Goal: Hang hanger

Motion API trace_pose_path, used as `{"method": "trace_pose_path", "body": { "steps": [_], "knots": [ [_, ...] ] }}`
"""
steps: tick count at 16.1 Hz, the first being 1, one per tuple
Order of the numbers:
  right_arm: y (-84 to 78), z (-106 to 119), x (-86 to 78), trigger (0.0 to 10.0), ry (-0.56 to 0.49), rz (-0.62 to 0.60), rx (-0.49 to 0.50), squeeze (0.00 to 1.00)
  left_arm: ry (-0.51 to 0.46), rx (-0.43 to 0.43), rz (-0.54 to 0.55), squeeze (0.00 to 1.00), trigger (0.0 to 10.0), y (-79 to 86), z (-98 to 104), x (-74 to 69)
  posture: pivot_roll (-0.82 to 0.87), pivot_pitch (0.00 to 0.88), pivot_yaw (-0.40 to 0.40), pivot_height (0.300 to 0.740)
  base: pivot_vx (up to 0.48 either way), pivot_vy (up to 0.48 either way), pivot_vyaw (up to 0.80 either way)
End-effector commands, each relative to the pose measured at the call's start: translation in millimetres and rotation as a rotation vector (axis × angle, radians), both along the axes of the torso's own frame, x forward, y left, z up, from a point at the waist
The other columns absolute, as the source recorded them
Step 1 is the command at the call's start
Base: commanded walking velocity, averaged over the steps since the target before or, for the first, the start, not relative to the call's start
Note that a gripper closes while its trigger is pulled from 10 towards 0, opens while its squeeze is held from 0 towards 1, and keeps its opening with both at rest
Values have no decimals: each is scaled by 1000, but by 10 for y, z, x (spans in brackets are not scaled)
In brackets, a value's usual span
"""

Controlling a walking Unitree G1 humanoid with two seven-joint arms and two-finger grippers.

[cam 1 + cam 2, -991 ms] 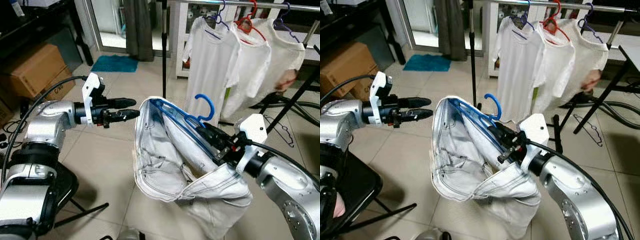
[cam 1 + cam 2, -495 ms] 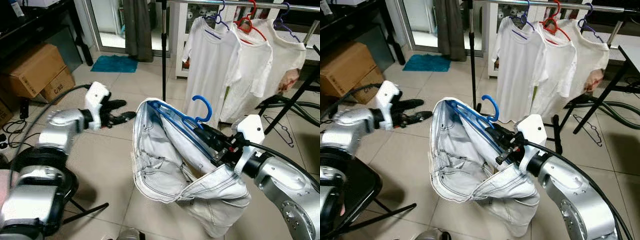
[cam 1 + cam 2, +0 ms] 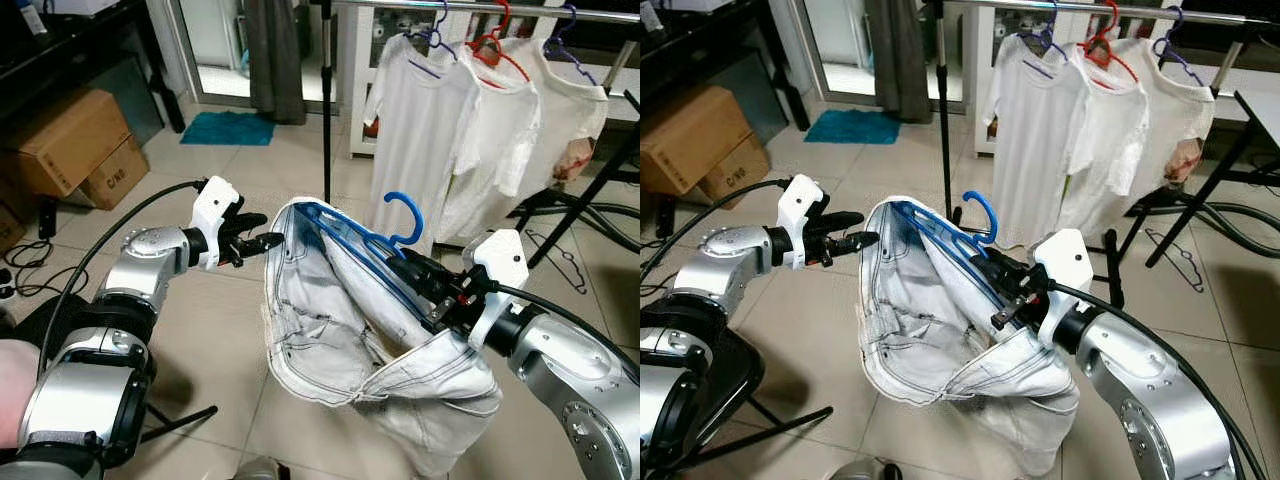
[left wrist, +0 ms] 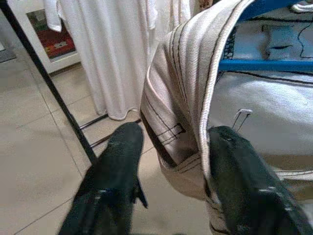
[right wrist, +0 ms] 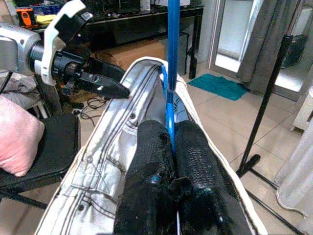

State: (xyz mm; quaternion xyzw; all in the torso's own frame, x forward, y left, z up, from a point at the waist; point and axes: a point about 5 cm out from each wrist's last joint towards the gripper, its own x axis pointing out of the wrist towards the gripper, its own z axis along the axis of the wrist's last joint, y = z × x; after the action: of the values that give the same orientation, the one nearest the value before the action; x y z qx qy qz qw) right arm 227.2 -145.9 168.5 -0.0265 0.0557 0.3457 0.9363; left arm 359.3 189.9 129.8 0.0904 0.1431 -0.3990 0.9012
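A blue hanger (image 3: pixel 405 215) carries pale denim jeans (image 3: pixel 330 330) that hang open in front of me. My right gripper (image 3: pixel 415 270) is shut on the hanger's blue bar, seen between the black fingers (image 5: pixel 190 147) in the right wrist view. My left gripper (image 3: pixel 262 232) is open at the jeans' left waistband edge. In the left wrist view the waistband (image 4: pixel 181 98) passes between the two spread fingers (image 4: pixel 122 147). The clothes rail (image 3: pixel 480 8) runs across the top, behind the jeans.
Three white shirts (image 3: pixel 430 120) hang on the rail from coloured hangers. A black stand pole (image 3: pixel 327 100) rises behind the jeans. Cardboard boxes (image 3: pixel 70 140) sit at the left, a teal mat (image 3: pixel 228 127) lies by the door, and a black chair (image 3: pixel 700 380) is under my left arm.
My left arm has swung in toward the jeans, and its fingers now straddle the waistband edge. The right gripper and the hanger have barely moved.
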Motion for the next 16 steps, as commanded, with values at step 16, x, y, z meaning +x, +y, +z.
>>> {"method": "trace_pose_path", "body": {
  "steps": [16],
  "knots": [
    [94,175,4,10000,-79,53,8,0,7,-29,-5,0,0,-100,71,99,-60,0,81,740,0,0,0]
  ]
}}
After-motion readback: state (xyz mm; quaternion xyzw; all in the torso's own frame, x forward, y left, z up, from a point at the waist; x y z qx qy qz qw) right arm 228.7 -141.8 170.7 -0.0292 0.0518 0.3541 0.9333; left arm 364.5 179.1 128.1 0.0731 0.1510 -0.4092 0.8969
